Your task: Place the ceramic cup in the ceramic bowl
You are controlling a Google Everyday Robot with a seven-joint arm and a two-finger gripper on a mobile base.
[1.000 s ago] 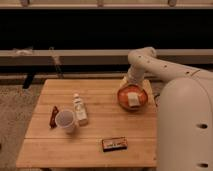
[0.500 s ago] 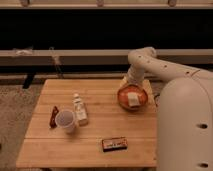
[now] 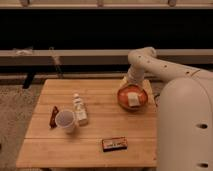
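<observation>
The ceramic cup (image 3: 66, 120) stands upright on the wooden counter (image 3: 100, 132), toward 8 o'clock from the counter's middle. It is a small whitish-grey round cup with a wide open rim and walls that taper toward the base. The inside is pale and looks empty, though the view is too dim to be sure.

Touching or just beside it at 1 o'clock is a white squeeze bottle (image 3: 79, 110), and at its 9 o'clock lies a thin reddish-brown packet (image 3: 53, 116). A dark flat bar (image 3: 114, 144) lies near the counter's 6 o'clock edge, well apart from the cup.

The ceramic bowl (image 3: 122, 100) sits toward 2 o'clock on the counter, well apart from the cup. It is shallow, round, orange-brown and wider than the cup. A pale rectangular piece (image 3: 133, 100) lies inside it.

The white arm (image 3: 150, 62) curves in from 3 o'clock and drops to the pincer (image 3: 125, 83), which hangs at the bowl's 11 o'clock rim. Its fingers are apart and hold nothing.
</observation>
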